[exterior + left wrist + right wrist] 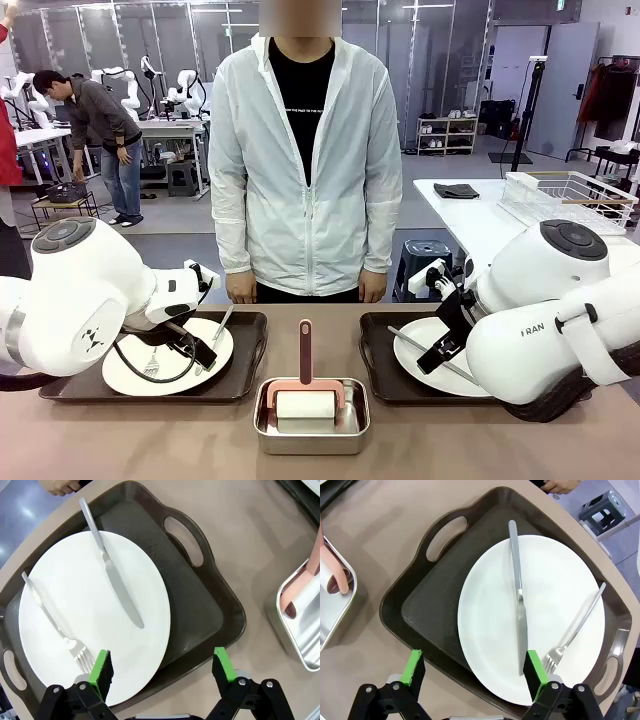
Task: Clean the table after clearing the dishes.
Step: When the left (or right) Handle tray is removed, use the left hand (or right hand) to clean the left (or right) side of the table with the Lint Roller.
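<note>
Front view first: the wide taupe-brown table is not cleared yet. Two dark brown rectangular handled trays sit along its far edge, the left-hand tray and the right-hand tray. They carry the round white left plate and the round white right plate. Between them, at the near edge, a small rectangular steel pan holds a pink-handled white cleaning tool. A person stands at the far edge with hands hanging just beyond the trays, so a fast lift that way risks a knock.

Left wrist view: the left gripper hangs released, jaws wide, above its plate and tray. One of its green pads sits over the plate, beside the tines of the silver left fork. Lowering and closing here could pinch plate instead of tray and tip it. The long silver left knife lies loose with its handle overhanging the plate rim; tilt the tray and it slides off.

Right wrist view: the right gripper is released too, jaws wide above its plate and tray. The silver right knife and silver right fork lie loose, their ends close to one pad. A one-edge hold could let the tray sag and send plate and cutlery downhill. The pan's corner is near, and a swing inward could clip it.
</note>
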You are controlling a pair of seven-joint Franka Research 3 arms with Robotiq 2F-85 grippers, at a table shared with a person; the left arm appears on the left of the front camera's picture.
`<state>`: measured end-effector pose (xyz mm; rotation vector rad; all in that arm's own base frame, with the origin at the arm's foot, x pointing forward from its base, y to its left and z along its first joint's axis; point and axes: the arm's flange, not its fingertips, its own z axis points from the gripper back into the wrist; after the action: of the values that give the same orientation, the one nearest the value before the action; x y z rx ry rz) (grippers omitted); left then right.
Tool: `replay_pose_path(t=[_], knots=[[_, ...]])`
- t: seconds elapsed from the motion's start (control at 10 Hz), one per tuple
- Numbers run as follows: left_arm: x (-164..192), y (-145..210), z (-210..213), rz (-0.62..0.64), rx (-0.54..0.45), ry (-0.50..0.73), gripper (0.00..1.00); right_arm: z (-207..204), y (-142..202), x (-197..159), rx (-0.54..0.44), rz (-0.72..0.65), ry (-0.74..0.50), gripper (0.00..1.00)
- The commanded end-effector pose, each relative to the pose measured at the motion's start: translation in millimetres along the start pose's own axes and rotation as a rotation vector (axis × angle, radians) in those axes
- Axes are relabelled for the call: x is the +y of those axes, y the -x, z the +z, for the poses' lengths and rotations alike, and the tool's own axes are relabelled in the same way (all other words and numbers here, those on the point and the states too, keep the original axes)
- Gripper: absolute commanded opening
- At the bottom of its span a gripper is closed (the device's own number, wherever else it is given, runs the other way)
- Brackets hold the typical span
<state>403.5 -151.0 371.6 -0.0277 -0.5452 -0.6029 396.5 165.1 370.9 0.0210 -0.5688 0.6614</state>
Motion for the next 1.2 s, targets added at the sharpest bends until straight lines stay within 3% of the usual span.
replay_pose_path(t=[0.0, 0.9, 1.1], knots=[[0, 0, 0, 0.0, 0.0, 0.0, 1.0, 0, 0, 0, 0.0, 0.0, 0.0, 1.0], [-1, 0, 0, -0.001, 0.0, 0.0, 1.0, 0, 0, -1, 0.0, 0.0, 0.001, 1.0], [15, -9, 2, 0.027, -0.014, 0.011, 1.0, -1, -18, -7, 0.014, -0.019, -0.062, 1.0]])
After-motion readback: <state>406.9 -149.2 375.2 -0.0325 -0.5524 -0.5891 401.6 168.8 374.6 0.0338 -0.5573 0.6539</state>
